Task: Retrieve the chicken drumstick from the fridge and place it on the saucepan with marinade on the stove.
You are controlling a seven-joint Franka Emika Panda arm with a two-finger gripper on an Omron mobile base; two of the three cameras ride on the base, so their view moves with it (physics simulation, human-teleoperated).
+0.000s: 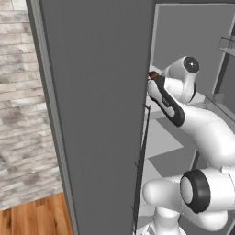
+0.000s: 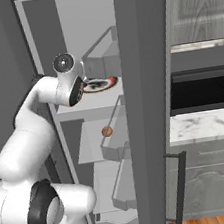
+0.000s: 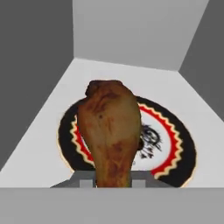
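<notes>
The gripper (image 3: pixel 113 183) was clamped tight on the narrow end of the drumstick (image 3: pixel 111 131), held just above the plate (image 3: pixel 175 148) on the fridge (image 2: pixel 148 104) shelf. Pulling out carelessly might have knocked it against the door (image 1: pixel 96 114) and dropped it.

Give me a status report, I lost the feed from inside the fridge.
Gripper shut on chicken drumstick. Drumstick over patterned plate on fridge shelf. Open fridge door close beside arm; mind it backing out.
</notes>
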